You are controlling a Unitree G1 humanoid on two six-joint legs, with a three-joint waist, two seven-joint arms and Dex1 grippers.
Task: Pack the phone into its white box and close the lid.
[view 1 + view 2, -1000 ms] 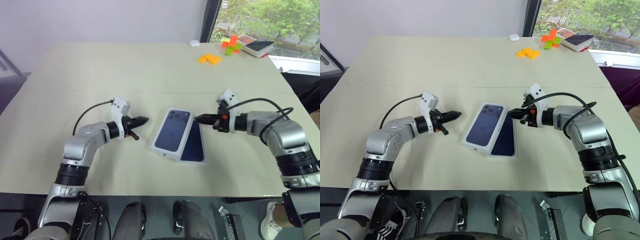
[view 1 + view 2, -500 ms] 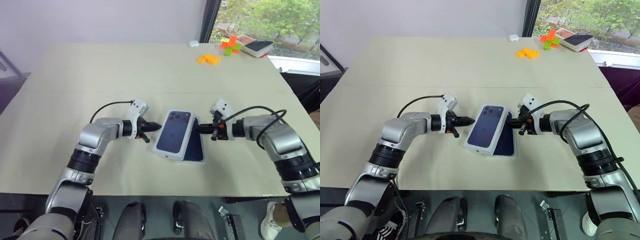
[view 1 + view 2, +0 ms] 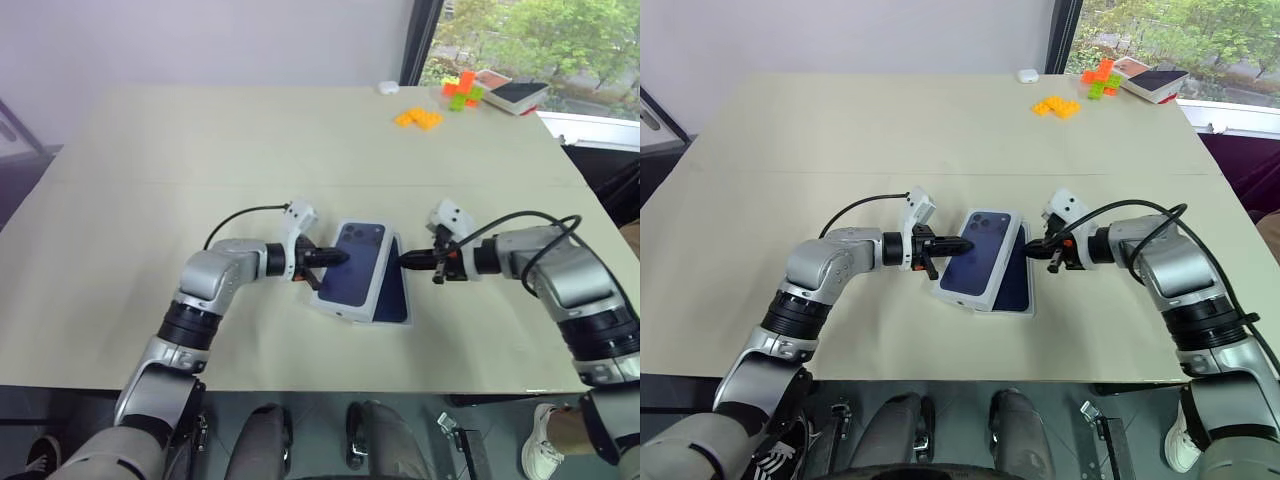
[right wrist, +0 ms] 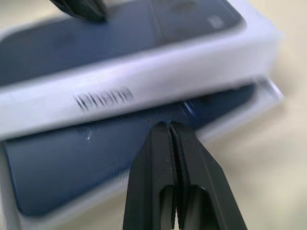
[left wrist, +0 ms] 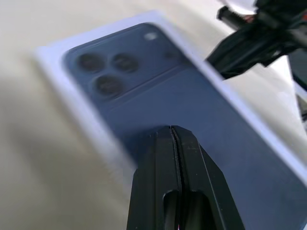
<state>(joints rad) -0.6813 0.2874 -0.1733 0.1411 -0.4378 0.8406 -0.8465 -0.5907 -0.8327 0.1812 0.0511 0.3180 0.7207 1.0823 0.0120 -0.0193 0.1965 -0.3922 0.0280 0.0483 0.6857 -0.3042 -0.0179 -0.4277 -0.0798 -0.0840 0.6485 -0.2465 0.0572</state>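
On the desk (image 3: 200, 150), the lid (image 3: 350, 265) lies askew over the phone (image 3: 393, 296) in the white box (image 4: 225, 125). The left claw (image 3: 343, 257), clenched and empty, reaches over the lid; the right claw (image 3: 405, 264), also clenched and empty, points at the phone.

Printed lid (image 3: 349, 262) askew over navy phone (image 3: 393, 296) in white box (image 4: 268, 91)
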